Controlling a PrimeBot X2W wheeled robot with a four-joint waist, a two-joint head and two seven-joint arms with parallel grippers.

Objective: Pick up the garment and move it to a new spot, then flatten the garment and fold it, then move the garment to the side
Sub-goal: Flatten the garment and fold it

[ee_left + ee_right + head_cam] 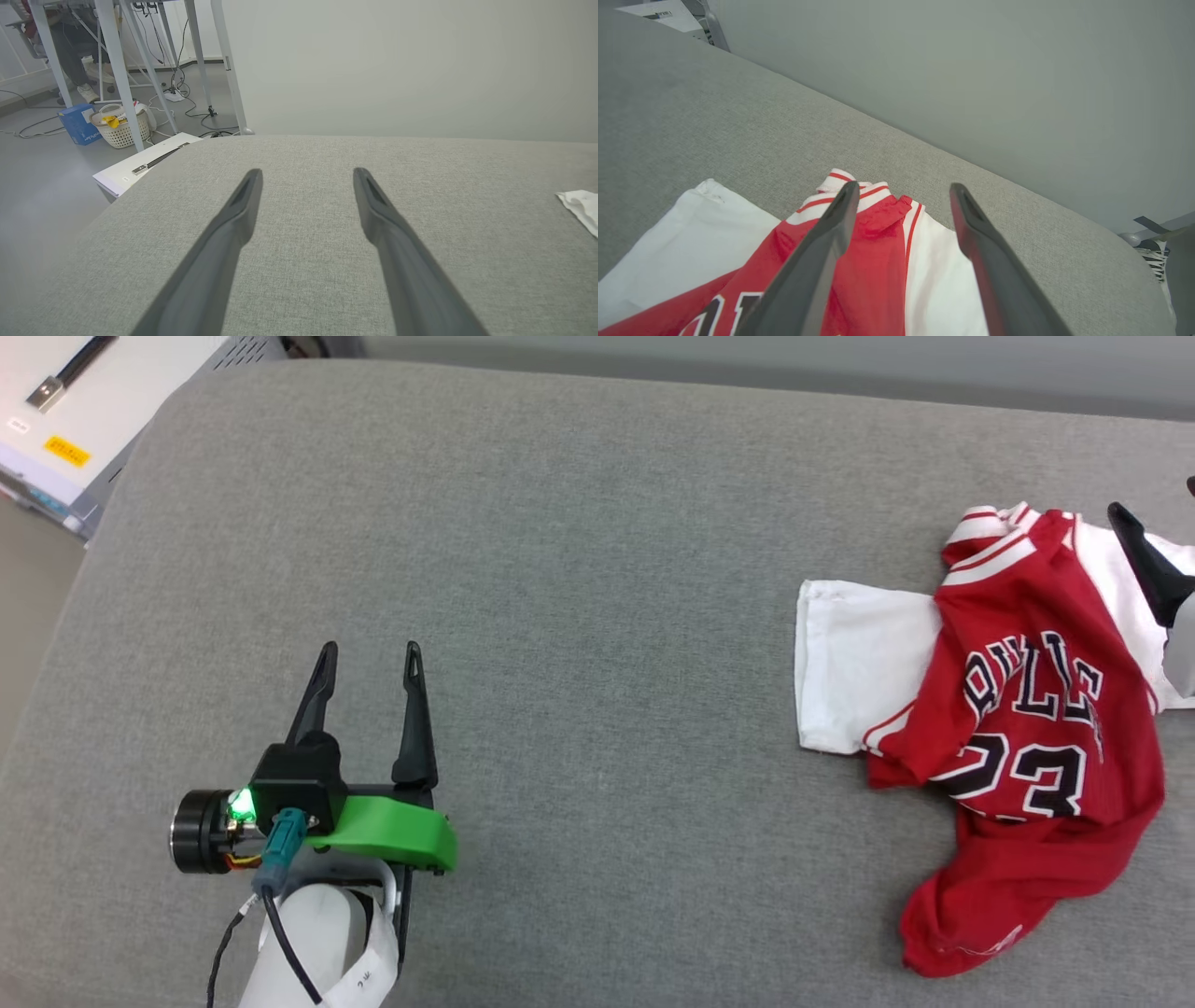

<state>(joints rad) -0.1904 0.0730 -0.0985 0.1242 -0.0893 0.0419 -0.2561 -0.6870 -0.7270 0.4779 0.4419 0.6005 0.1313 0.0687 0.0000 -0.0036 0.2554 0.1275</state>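
Observation:
The garment [1027,709] is a red jersey with white sleeves and black "23" lettering. It lies crumpled on the right side of the grey padded surface [579,569], with one white sleeve spread toward the left. My right gripper [903,185] hovers open over the garment's collar [878,233] with nothing between its fingers. One of its dark fingers [1150,565] shows at the right edge of the head view. My left gripper [370,647] stands open and empty over bare cushion at the lower left, far from the garment. A white sleeve edge [581,207] shows in the left wrist view.
A white cabinet [56,420] stands beyond the surface's far left corner. On the floor behind it are metal table legs [119,70], a woven basket [119,130] and a blue box [79,123]. A plain wall runs behind the surface.

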